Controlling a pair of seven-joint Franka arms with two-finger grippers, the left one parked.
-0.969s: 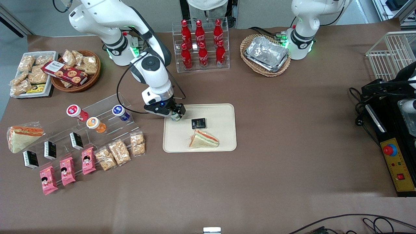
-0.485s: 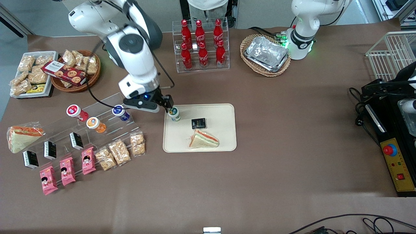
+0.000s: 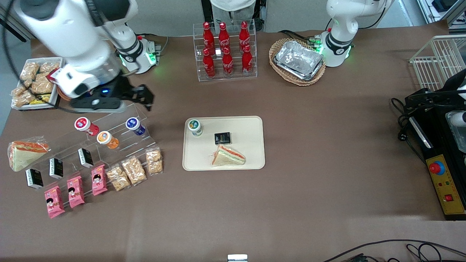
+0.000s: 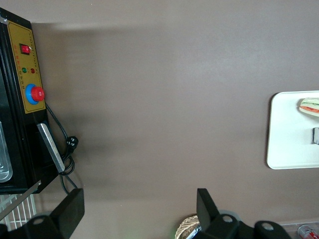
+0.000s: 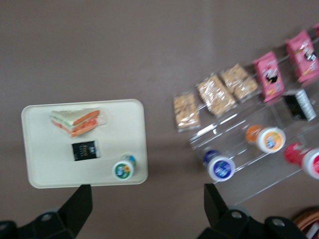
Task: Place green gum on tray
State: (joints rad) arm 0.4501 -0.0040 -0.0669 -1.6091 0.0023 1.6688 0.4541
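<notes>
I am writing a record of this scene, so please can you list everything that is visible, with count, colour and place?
green gum: 1, green-rimmed lid, upright on the tray's corner
tray: 1, cream-beige, mid-table
sandwich: 1, wrapped, on the tray
black packet: 1, on the tray, between gum and sandwich
canisters: 3, red, orange and blue lids, on the clear stand
cola bottles: 6, red, in a clear rack
foil trays: silver stack, in a wicker basket
pink packets: 3, nearest the front camera, toward the working arm's end
end effector: 1, black, open, raised above the clear stand, holding nothing
</notes>
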